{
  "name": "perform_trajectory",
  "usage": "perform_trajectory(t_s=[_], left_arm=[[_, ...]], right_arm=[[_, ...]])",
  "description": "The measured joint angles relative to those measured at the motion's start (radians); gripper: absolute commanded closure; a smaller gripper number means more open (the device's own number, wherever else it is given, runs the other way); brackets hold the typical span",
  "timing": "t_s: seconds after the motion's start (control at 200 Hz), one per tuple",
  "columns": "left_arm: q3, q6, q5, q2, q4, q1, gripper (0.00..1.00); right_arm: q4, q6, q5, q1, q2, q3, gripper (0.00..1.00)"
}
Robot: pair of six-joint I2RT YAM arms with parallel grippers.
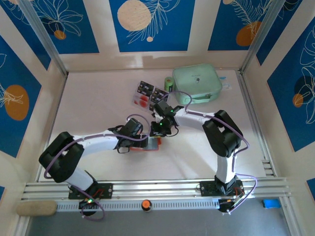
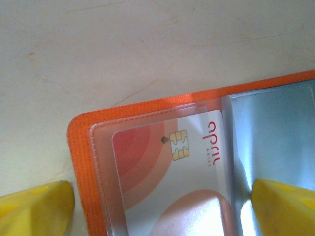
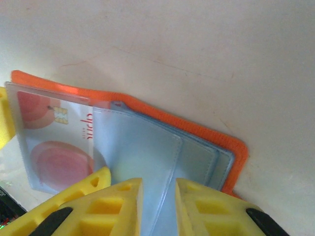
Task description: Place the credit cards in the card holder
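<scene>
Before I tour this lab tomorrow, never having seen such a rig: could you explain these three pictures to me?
Two robot arms are bolted to a table. One picture looks down from above; the other two come from wrist cameras. On the table: a mint-green pouch, two credit cards, and an open orange card holder with one card pocketed. The left end effector is open over it, holding nothing; the right end effector hovers over the pockets, fingers narrowly apart.

Open orange card holder (image 2: 81, 162) sleeves one credit card (image 2: 162, 162); loose cards (image 1: 143, 93) nearby.
</scene>
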Motion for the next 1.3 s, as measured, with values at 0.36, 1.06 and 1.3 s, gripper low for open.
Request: perform_trajectory(t_s=[0.36,1.06,1.3], left_arm=[[-0.012,0.000,-0.005,-0.004,0.018,0.000,0.07],[-0.028,0.000,-0.007,-0.017,0.037,0.000,0.07],[-0.031,0.000,-0.007,-0.017,0.042,0.000,0.07]], right_arm=[[-0.004,-0.001,-0.033,-0.002,0.041,0.028,0.75],[0.069,0.045,-0.167,-0.031,0.041,0.030,0.75],[0.076,0.045,-0.178,-0.032,0.043,0.030,0.75]])
